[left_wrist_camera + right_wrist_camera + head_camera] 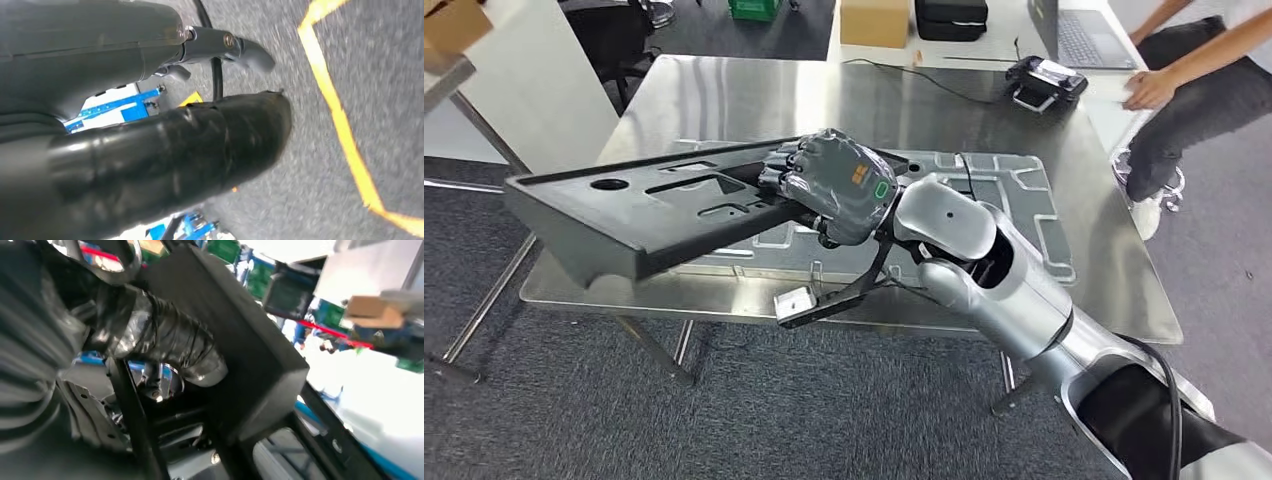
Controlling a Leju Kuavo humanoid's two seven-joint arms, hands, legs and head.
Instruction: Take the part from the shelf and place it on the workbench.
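Right hand (834,185) grips the part (639,215), a long black moulded panel with cut-outs, near its middle; fingers (784,170) are wrapped over the top face and edge, clamped on it. The part is airborne over the near edge of the table (754,95), its left end sticking out past the table's left corner and tilted slightly downward away from the hand.

A grey metal plate (1014,190) with shaped openings lies flat on the table beneath and beyond the hand; likely the set-down spot, or at least something to avoid striking.

Right arm pose: reaches forward and across to the left, wrist bent, back of hand upward. Right wrist view shows the thumb (165,340) pressed against the part's dark wall.

Left hand (150,150) hangs over grey floor (320,190) with a yellow line (345,135); whether its fingers are apart or together, cannot tell.

A person (1189,90) sits at the far right, hand near a black device (1044,82).
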